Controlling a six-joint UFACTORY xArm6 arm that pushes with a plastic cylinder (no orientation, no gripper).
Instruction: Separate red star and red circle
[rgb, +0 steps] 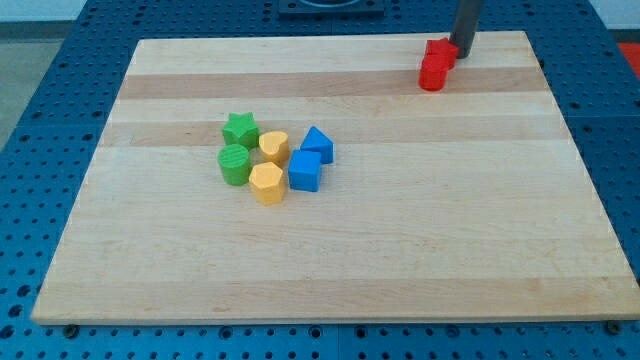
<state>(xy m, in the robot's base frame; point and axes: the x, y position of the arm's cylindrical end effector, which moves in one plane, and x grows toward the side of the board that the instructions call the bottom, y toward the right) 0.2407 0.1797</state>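
Two red blocks sit touching near the view's top right of the wooden board (400, 240). The red circle (432, 73) is the lower-left one. The red star (440, 51) is just above and right of it, partly hidden by the rod. My tip (462, 55) rests at the star's right side, touching or almost touching it.
A cluster lies left of centre: green star (240, 129), green circle (235, 164), yellow heart-like block (275, 147), yellow hexagon (266, 183), blue triangle (318, 143), blue cube (305, 171). The board's top edge runs close above the red blocks.
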